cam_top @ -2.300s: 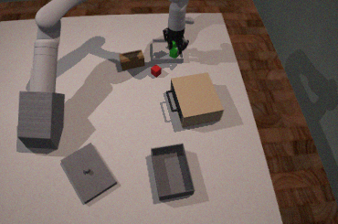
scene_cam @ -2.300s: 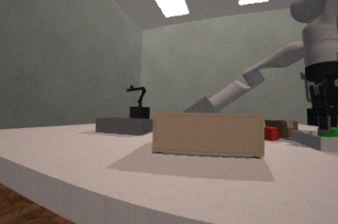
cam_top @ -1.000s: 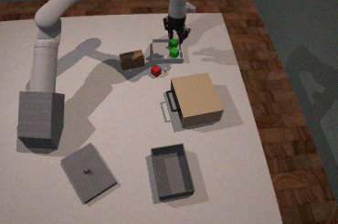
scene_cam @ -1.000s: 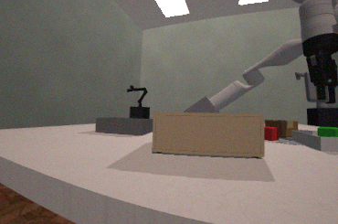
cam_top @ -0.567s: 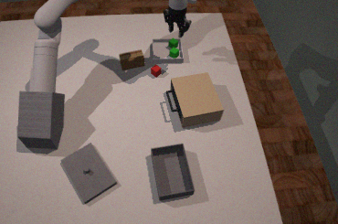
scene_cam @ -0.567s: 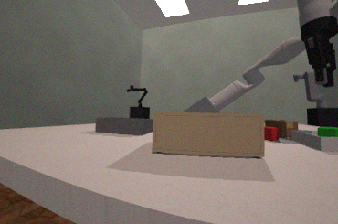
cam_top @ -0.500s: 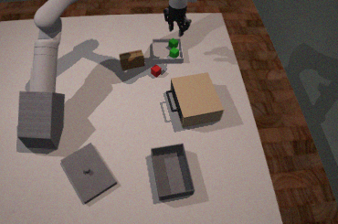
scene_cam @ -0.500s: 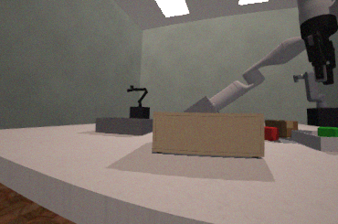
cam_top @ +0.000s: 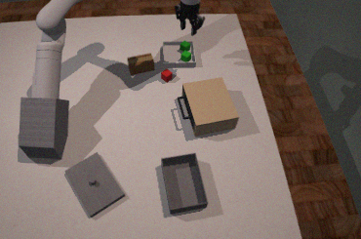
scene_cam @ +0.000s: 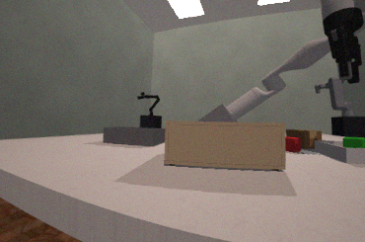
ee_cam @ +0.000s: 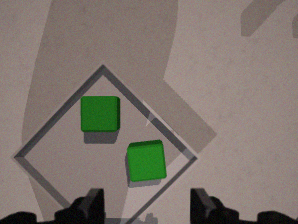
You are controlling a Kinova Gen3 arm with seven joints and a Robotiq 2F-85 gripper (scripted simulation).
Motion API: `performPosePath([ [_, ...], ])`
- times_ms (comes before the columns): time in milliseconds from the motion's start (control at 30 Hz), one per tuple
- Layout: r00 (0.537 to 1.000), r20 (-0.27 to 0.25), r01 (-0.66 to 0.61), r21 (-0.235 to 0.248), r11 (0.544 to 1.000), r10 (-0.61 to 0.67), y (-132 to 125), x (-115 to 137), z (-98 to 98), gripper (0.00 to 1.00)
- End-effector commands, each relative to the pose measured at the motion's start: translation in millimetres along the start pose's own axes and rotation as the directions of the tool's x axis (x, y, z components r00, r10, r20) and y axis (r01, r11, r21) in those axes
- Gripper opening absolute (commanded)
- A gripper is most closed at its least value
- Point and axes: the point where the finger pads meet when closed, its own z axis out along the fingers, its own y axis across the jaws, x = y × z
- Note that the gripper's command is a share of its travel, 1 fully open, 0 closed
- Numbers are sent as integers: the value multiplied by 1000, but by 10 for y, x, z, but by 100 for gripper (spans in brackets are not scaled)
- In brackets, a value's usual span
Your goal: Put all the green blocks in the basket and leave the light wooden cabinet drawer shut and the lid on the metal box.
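The basket (cam_top: 171, 64) (scene_cam: 330, 150) (ee_cam: 60, 113) holds two green blocks. One green block (cam_top: 185, 45) (ee_cam: 100, 114) and another green block (cam_top: 185, 56) (ee_cam: 146, 161) lie inside its walls, apart from each other. My gripper (cam_top: 189, 30) (scene_cam: 349, 79) (ee_cam: 147, 205) is partly open and empty, raised above the basket. The light wooden cabinet (cam_top: 210, 99) (scene_cam: 224, 145) has its drawer handle (cam_top: 183, 108) on the left; the drawer looks shut. The metal box (cam_top: 187, 208) (scene_cam: 130, 135) is uncovered, with no block visible inside. Its lid (cam_top: 98, 194) lies on the table to its left.
A red block (cam_top: 167, 75) (scene_cam: 293, 144) lies between the basket and the cabinet. A brown wooden box (cam_top: 141, 64) (scene_cam: 311, 137) stands left of the basket; its inside is unclear. A large grey block shape (cam_top: 39, 124) is at the arm's lower end, at the left.
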Motion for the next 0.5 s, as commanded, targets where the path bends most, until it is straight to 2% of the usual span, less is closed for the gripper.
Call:
performPosePath([
  [0,1000,-1,0,-2,1000,0,3,1,-15,58],
  [467,1000,0,5,-4,1000,-5,31,-21,-21,58],
])
